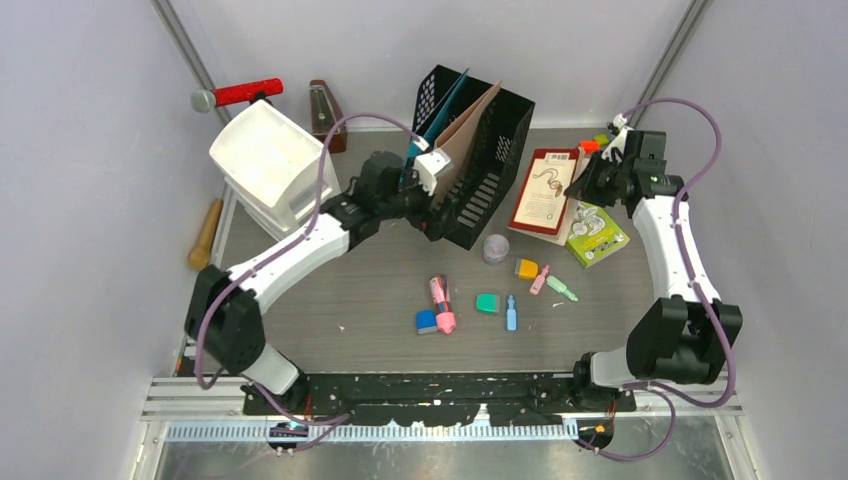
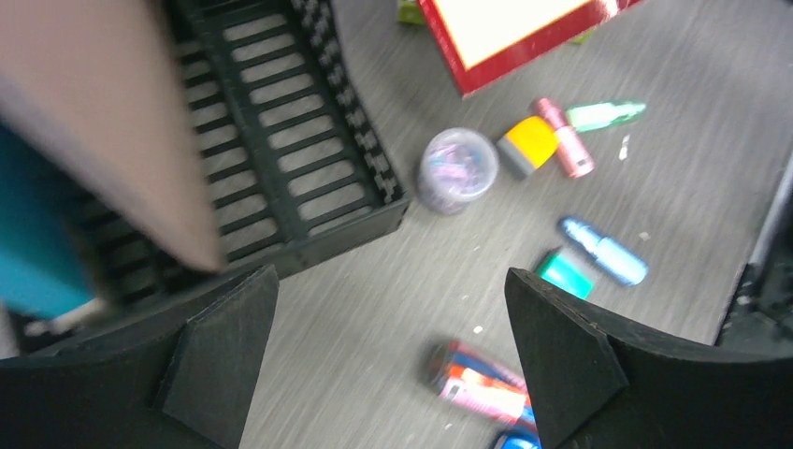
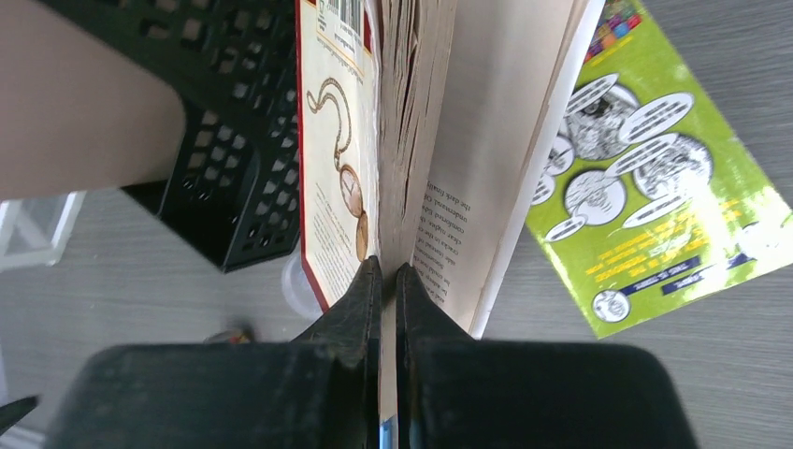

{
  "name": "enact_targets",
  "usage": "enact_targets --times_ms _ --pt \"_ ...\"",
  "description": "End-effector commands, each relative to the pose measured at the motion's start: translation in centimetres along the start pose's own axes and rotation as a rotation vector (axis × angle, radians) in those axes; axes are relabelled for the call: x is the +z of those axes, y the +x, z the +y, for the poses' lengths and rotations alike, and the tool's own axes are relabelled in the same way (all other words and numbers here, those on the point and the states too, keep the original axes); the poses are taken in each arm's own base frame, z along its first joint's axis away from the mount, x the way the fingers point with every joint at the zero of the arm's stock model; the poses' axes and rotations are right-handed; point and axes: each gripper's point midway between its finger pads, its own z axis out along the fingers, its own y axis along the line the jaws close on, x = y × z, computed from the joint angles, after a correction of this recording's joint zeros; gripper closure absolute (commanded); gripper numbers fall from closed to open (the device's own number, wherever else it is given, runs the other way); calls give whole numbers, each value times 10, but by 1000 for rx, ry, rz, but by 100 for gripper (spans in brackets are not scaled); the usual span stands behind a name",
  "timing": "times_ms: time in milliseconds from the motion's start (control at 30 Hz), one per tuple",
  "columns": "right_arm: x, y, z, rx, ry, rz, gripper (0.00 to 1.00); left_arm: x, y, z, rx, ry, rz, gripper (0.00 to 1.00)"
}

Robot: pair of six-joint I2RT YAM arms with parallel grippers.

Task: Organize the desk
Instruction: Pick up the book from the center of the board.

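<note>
Where the two arms are bolted at the near edge, the grey wood-grain worktop (image 1: 350, 290) runs away toward the lavender walls and carries everything here. Nearest lie a blue block (image 1: 426, 321) just beside a pink highlighter (image 1: 441, 303), then a green block (image 1: 487, 302) with a small blue marker (image 1: 511, 312) next to it. A little farther sit an orange block (image 1: 526, 268), a pink marker (image 1: 539, 280) and a green marker (image 1: 562, 289), with a round clear tub (image 1: 496, 248) behind them. The left fingers (image 2: 224, 346) are released, spread wide with nothing between them, above the worktop at the near corner of the black file holder (image 1: 480, 165), which holds a brown folder (image 1: 470, 125) and a teal folder (image 1: 440, 115). The right fingers (image 3: 355, 309) are clenched on the red-bordered book (image 1: 545, 192), pinching its edge; the book lies over part of a green comic booklet (image 1: 597, 235). Farther left stand stacked white bins (image 1: 268, 165), and a wooden handle (image 1: 205, 235) lies by the left wall. At the back are a metronome (image 1: 325, 115) and a red microphone (image 1: 240, 94)
</note>
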Motion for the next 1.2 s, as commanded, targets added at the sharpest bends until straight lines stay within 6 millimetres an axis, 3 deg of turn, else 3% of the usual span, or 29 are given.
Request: enact_targets --times_ms 0,133,300,633,933,1167 --pt "-34 -7 36 -29 -157 -74 100 31 -31 -29 -126 119 -61 5" --pt "-42 6 48 -44 -234 -49 100 60 -30 -32 -226 148 -64 6" --pt "-47 27 62 -49 -345 -13 100 81 -21 -34 -296 179 -65 7" --pt "-48 53 81 -57 -523 12 100 86 -8 -56 -373 312 -62 2" --pt "-51 68 87 -50 -588 24 100 90 13 -57 -442 311 -67 0" --pt "-55 77 94 -52 -652 43 100 86 6 -77 -506 442 -95 0"
